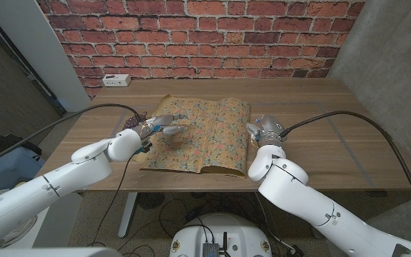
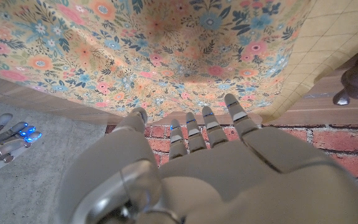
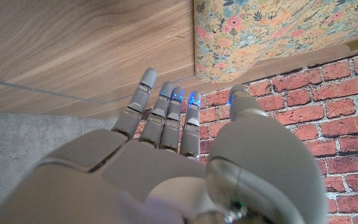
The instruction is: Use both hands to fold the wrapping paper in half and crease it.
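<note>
paper (image 1: 202, 135): thin, floppy, creases easy | left hand (image 1: 161, 126) released, fingers over paper at 9 | right hand (image 1: 266, 130) released, beside 3 edge | grab edges

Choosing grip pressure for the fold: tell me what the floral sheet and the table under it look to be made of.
The floral-printed wrapping paper looks like thin matte paper: its edge lifts and curls, and a turned-over corner shows a pale gridded underside. The brown wooden table shows long grain lines with a smooth, low-sheen finish; whether solid wood or laminate can't be told.
</note>
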Available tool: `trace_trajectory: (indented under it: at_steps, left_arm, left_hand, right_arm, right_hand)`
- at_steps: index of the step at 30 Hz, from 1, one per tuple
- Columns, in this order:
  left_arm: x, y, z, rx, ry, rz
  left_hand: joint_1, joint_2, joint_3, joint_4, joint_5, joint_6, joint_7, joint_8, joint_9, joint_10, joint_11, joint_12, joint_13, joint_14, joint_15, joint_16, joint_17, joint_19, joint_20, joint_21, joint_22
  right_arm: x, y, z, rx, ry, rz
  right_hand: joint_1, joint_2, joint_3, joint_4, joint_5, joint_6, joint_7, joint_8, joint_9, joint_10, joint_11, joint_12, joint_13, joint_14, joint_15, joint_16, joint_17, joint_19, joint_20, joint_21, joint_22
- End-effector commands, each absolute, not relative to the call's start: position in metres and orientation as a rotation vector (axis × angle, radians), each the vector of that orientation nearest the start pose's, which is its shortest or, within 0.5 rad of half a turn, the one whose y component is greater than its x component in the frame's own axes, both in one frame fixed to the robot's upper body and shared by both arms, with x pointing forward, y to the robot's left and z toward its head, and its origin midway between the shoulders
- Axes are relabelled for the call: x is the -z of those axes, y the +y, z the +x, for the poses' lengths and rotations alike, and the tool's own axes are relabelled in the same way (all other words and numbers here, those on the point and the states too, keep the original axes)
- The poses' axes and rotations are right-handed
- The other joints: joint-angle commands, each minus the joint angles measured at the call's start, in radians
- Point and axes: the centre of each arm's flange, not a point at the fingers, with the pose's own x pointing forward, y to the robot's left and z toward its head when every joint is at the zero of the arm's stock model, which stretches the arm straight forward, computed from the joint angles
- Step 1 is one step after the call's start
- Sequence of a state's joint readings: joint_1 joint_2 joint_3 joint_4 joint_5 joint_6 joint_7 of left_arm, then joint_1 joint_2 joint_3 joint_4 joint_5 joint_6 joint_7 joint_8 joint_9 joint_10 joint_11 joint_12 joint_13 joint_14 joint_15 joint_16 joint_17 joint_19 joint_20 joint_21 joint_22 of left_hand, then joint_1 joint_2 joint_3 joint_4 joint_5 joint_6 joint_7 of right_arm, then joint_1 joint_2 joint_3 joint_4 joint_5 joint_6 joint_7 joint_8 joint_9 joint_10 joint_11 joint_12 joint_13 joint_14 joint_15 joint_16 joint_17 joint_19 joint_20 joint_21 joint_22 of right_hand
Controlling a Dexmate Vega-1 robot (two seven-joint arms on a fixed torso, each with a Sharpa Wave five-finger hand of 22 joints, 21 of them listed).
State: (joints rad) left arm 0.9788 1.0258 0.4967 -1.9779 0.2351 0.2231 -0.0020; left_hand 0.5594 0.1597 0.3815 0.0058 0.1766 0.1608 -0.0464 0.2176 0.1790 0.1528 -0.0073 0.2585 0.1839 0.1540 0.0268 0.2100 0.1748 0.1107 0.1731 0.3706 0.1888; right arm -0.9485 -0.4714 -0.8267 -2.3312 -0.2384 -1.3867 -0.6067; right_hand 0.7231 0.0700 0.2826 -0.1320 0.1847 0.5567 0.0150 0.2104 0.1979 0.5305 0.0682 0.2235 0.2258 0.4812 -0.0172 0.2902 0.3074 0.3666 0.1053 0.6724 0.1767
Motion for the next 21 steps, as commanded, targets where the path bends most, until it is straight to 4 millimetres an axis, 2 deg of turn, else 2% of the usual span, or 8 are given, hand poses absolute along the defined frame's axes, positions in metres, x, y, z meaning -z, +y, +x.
trace_trajectory:
  at_steps: [1, 8, 12, 16, 21]
  left_arm:
    - [0.024, 0.260, 0.552, 0.150, -0.514, 1.278]
    - [0.025, 0.262, 0.552, 0.154, -0.518, 1.269]
    - [0.025, 0.264, 0.551, 0.158, -0.519, 1.264]
    - [0.026, 0.264, 0.551, 0.160, -0.523, 1.258]
    - [0.027, 0.266, 0.551, 0.162, -0.526, 1.250]
  left_hand:
    - [-0.010, -0.001, 0.001, 0.007, -0.003, 0.008, 0.000, -0.006, 0.003, 0.011, -0.002, -0.001, 0.004, 0.006, -0.001, -0.003, 0.002, 0.004, 0.004, 0.005, 0.001]
    - [-0.019, -0.002, -0.001, 0.012, -0.003, 0.010, 0.000, -0.009, 0.003, 0.015, -0.003, -0.002, 0.004, 0.009, -0.001, -0.004, 0.003, 0.005, 0.006, 0.004, 0.001]
    - [-0.025, -0.004, -0.003, 0.014, -0.004, 0.011, -0.001, -0.010, 0.002, 0.015, -0.004, -0.003, 0.004, 0.011, -0.002, -0.005, 0.003, 0.006, 0.006, 0.003, 0.001]
    - [-0.033, -0.008, -0.007, 0.017, -0.004, 0.011, 0.000, -0.012, 0.002, 0.016, -0.005, -0.005, 0.004, 0.010, 0.000, -0.007, 0.003, 0.006, 0.005, 0.002, 0.001]
    - [-0.042, -0.011, -0.010, 0.021, -0.004, 0.011, -0.001, -0.014, 0.002, 0.016, -0.003, -0.007, 0.004, 0.011, -0.001, -0.007, 0.003, 0.003, 0.007, 0.000, 0.001]
  right_arm:
    - [0.063, -0.107, 0.479, 0.371, -0.091, -0.941]
    - [0.069, -0.098, 0.486, 0.376, -0.046, -0.979]
    - [0.070, -0.092, 0.486, 0.424, -0.035, -1.023]
    - [0.072, -0.085, 0.488, 0.458, -0.006, -1.073]
    - [0.075, -0.082, 0.489, 0.488, 0.023, -1.092]
  right_hand:
    - [-0.004, -0.019, -0.014, 0.000, 0.012, -0.030, -0.010, -0.014, 0.003, -0.035, -0.002, -0.007, 0.007, -0.032, 0.006, -0.011, 0.002, -0.005, 0.008, -0.010, 0.002]
    - [-0.009, -0.026, -0.029, 0.000, 0.023, -0.067, -0.009, -0.022, 0.004, -0.097, -0.014, -0.024, 0.012, -0.086, 0.015, -0.031, 0.000, -0.022, 0.015, -0.026, 0.003]
    - [-0.013, -0.039, -0.040, -0.001, 0.028, -0.102, -0.014, -0.030, 0.004, -0.110, -0.013, -0.024, 0.014, -0.100, 0.013, -0.037, -0.002, -0.040, 0.018, -0.037, 0.003]
    - [-0.015, -0.066, -0.059, -0.004, 0.043, -0.152, -0.016, -0.032, 0.006, -0.145, -0.017, -0.025, 0.020, -0.127, -0.005, -0.046, -0.003, -0.078, 0.025, -0.060, 0.003]
    - [-0.023, -0.075, -0.077, 0.002, 0.064, -0.194, -0.021, -0.030, 0.007, -0.192, -0.020, -0.026, 0.028, -0.179, -0.001, -0.060, 0.001, -0.141, 0.040, -0.097, 0.002]
